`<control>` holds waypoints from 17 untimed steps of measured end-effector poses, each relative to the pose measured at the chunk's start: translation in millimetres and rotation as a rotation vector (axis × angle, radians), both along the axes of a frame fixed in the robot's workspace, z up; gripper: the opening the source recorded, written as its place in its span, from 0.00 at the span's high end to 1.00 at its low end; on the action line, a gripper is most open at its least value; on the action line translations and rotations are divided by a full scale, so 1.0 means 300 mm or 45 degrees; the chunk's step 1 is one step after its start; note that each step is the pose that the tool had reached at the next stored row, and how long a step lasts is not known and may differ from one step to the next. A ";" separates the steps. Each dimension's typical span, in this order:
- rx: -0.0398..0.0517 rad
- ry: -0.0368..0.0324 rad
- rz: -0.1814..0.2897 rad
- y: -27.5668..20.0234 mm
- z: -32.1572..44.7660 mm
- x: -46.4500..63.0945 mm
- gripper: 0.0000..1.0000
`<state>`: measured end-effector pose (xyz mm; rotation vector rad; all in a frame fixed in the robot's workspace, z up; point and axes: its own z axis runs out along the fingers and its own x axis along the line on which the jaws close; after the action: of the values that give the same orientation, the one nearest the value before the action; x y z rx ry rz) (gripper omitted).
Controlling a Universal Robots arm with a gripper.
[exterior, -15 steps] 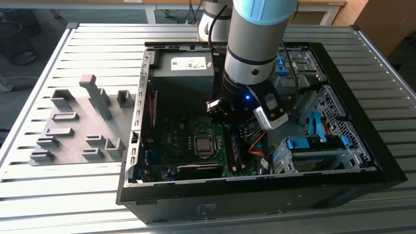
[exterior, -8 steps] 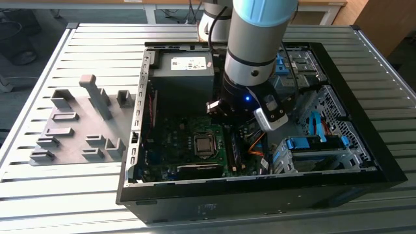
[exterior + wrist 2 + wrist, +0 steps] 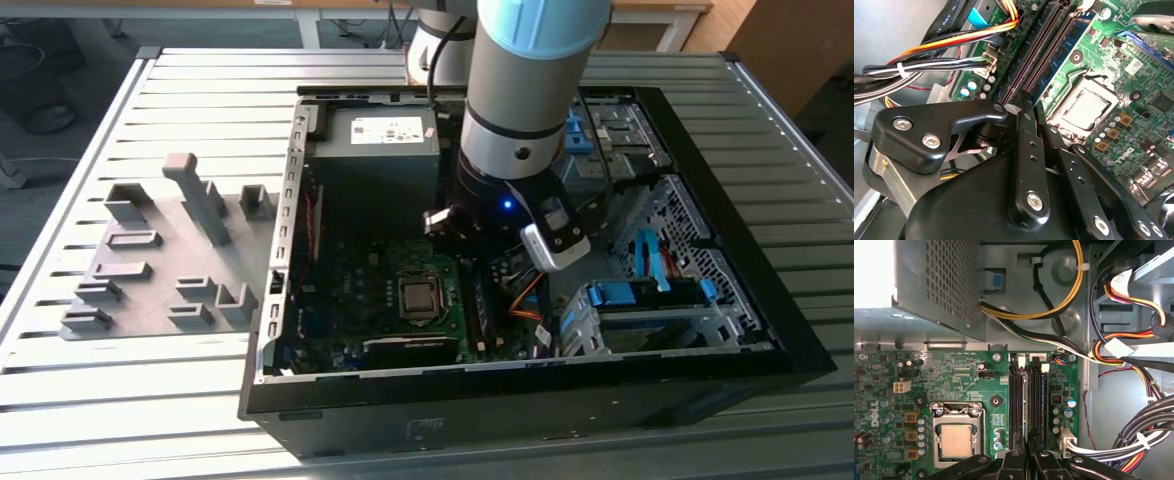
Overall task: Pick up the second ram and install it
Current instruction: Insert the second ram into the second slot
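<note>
Exterior view: PC case (image 3: 747,345) on slatted metal table (image 3: 200,90); end effector (image 3: 470,248) inside case, finger state unclear.

The computer case (image 3: 534,400) lies open on the surface (image 3: 200,90); to the exterior view's left of it you see the holder tray (image 3: 134,325). Inside, the motherboard (image 3: 387,265) lies flat, with the processor socket (image 3: 956,440) beside the memory slots (image 3: 1016,405). The tool (image 3: 1024,460) stands over those slots, cables (image 3: 1134,435) alongside.
</note>
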<state>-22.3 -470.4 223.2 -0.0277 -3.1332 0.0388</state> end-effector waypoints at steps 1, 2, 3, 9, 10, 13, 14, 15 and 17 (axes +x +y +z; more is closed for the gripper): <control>0.000 0.0000 0.000 0.000 -0.001 0.000 0.86; 0.000 0.0000 0.000 0.000 -0.002 0.000 0.86; 0.000 0.0000 0.000 0.000 -0.002 -0.001 0.86; 0.000 0.0000 0.000 0.000 -0.004 -0.002 0.86; 0.000 0.0000 0.000 0.000 -0.005 -0.002 0.86; 0.000 0.0000 0.000 0.000 -0.007 -0.003 0.86; 0.000 0.0001 0.000 0.000 -0.008 -0.003 0.86; 0.000 0.0002 0.000 0.000 -0.010 -0.003 0.86; 0.000 0.0007 0.000 0.000 -0.012 -0.003 0.86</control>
<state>-23.2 -470.5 219.7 -0.0278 -3.1327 0.0391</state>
